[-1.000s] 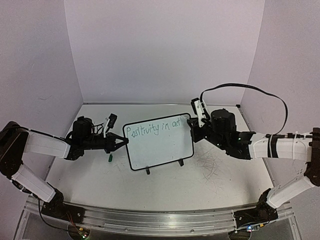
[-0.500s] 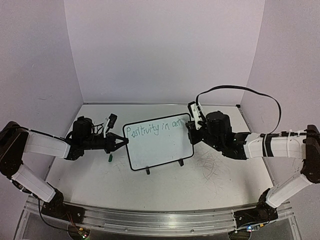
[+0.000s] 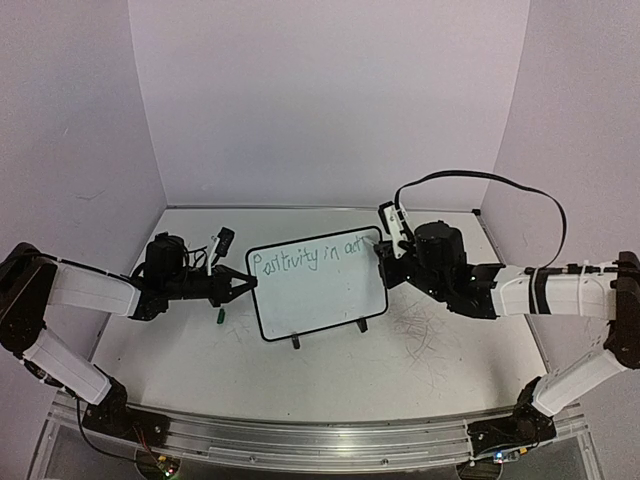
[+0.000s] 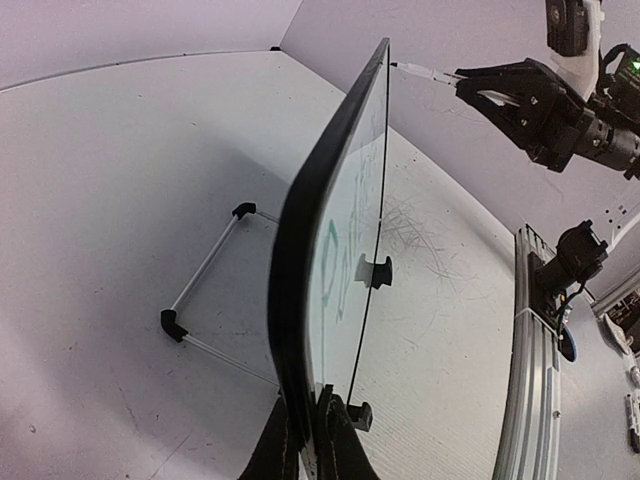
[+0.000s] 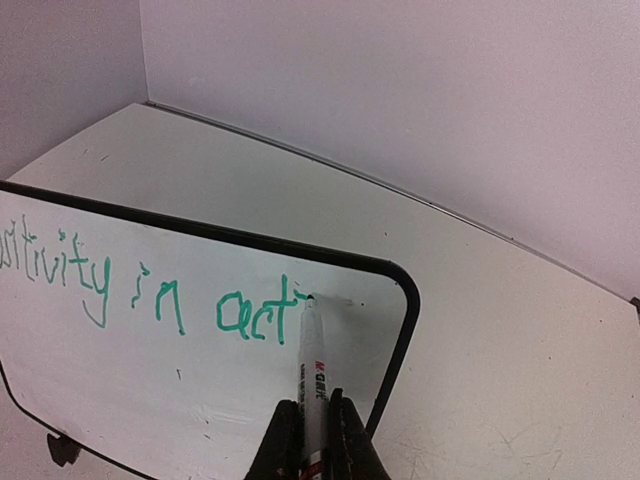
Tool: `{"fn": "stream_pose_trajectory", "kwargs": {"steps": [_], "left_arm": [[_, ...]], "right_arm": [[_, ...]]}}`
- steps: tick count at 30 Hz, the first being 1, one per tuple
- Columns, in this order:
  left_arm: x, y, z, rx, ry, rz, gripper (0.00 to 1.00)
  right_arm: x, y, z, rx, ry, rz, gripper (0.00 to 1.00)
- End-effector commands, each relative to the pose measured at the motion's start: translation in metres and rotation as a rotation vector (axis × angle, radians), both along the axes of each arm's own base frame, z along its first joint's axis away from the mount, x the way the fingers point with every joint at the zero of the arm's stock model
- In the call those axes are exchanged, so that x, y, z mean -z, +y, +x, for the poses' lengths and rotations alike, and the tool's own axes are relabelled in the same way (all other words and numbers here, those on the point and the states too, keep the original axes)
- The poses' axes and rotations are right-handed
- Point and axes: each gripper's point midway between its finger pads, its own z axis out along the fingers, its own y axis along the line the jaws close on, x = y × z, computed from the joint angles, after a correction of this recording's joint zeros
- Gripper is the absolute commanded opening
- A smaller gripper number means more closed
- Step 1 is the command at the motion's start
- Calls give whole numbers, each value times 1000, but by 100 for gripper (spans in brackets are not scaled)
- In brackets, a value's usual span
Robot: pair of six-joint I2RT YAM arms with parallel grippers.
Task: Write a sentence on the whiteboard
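Soft, even light comes from overhead; the walls (image 3: 330, 100) take a pale lilac cast. The board (image 4: 345, 230) drops a faint, wide shadow on the table (image 4: 120, 150) behind it. Both wrist views bow at the edges, and my fingers (image 5: 285, 440) sit dark and blurred at the bottom.

Robotics lab test cell, plain lilac walls (image 3: 330, 100) enclosing a white tabletop (image 3: 330, 380), aluminium mounting rail (image 3: 300, 440)

Both arms (image 3: 95, 290) (image 3: 560, 295) stretch inward, jaws clamped tight.
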Motion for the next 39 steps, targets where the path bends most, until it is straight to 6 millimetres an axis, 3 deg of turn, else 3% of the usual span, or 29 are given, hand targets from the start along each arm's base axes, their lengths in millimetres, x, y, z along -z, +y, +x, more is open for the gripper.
{"fn": "stream_pose_trajectory", "kwargs": {"steps": [1,13,39], "left_arm": [[-6,4,14,-50,-69,37,0],[-6,4,14,-51,-72,38,0],[-6,4,14,-52,-73,41,0]], "right_arm": [[-18,1,-3,-14,-22,53,0],[-2,3,0,-4,6,30,0],[12,1,5,25,29,-2,0]]}}
